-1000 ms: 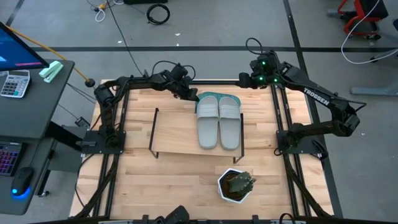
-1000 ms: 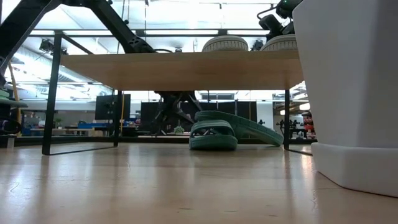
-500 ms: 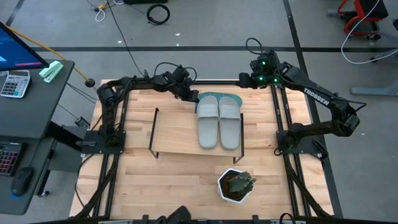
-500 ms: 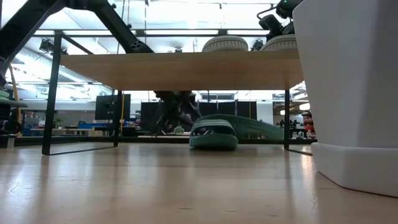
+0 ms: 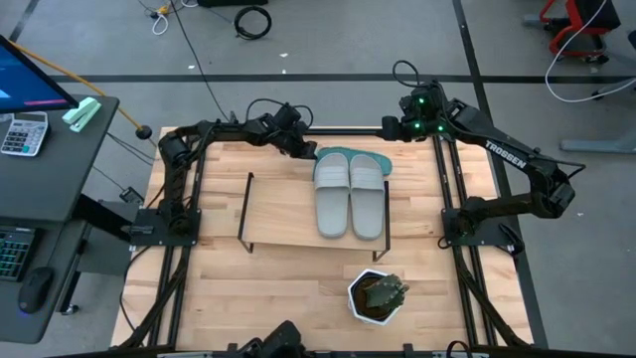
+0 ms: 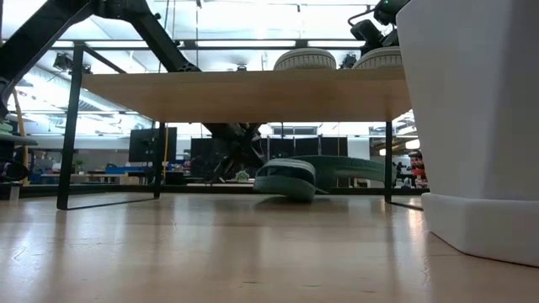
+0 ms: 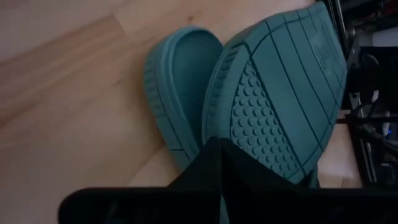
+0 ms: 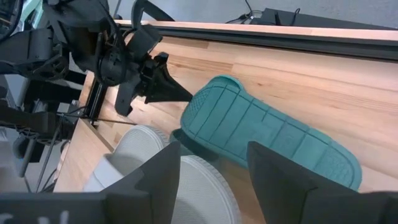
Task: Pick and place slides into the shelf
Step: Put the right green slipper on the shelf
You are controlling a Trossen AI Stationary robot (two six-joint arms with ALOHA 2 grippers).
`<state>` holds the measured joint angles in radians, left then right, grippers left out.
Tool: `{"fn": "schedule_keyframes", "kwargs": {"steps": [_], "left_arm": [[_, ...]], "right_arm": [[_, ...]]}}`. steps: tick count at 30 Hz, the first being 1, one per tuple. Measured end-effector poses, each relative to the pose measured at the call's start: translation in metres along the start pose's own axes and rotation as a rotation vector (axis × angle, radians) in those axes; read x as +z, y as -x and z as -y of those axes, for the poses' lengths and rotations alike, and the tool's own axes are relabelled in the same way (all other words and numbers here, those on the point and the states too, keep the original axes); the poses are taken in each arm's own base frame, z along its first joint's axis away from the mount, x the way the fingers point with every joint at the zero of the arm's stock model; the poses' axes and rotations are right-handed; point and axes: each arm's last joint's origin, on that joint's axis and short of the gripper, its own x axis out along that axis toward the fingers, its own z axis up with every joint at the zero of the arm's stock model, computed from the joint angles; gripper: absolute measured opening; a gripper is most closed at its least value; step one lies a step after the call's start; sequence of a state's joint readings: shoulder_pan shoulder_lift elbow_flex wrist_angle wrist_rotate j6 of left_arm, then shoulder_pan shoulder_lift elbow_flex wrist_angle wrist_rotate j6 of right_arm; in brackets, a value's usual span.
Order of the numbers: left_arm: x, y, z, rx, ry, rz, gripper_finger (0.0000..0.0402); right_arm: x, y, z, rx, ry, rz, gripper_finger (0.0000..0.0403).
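Light-wood tabletop [image 5: 288,283] ringed by grey floor, desk [image 5: 50,159] with keyboard off to the left. Two light grey slides [image 5: 349,195] lying side by side, straps up, on the shelf [image 5: 283,214] toward its right end. Two teal slides [image 8: 267,134] behind the shelf on the table, one flipped sole-up across the other, ribbed tread showing. Left gripper [image 8: 177,93] shut beside the upturned teal slide's edge. Right gripper [image 5: 405,127] hovering at the back edge, fingers apart, empty. White hexagonal plant pot [image 5: 376,296] standing in front of the shelf.

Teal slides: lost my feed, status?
Left hand shut beside upturned teal slide. Right hand open, waiting above. Grey slides on shelf.
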<state>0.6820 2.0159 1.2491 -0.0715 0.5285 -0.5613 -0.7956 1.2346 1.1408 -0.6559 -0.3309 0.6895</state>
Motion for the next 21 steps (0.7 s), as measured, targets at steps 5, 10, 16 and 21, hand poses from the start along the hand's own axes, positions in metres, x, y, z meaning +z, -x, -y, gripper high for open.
{"fn": "schedule_keyframes", "kwargs": {"steps": [5,10,16,21], "left_arm": [[0.005,0.005,-0.007,-0.006,0.018,0.01,0.0003],[0.008,0.008,-0.011,-0.015,0.027,0.015,0.0002],[0.016,0.015,-0.013,-0.103,0.111,-0.009,0.0014],[0.024,0.023,-0.018,-0.143,0.14,0.0,0.0062]], "right_arm": [[0.0,0.0,0.0,0.0,0.0,0.0,0.0193],[0.0,0.0,0.0,0.0,0.0,0.0,0.0193],[0.0,0.0,0.0,0.0,-0.003,0.0,0.0193],[0.0,0.0,0.0,0.008,-0.026,-0.008,0.0193]]}}
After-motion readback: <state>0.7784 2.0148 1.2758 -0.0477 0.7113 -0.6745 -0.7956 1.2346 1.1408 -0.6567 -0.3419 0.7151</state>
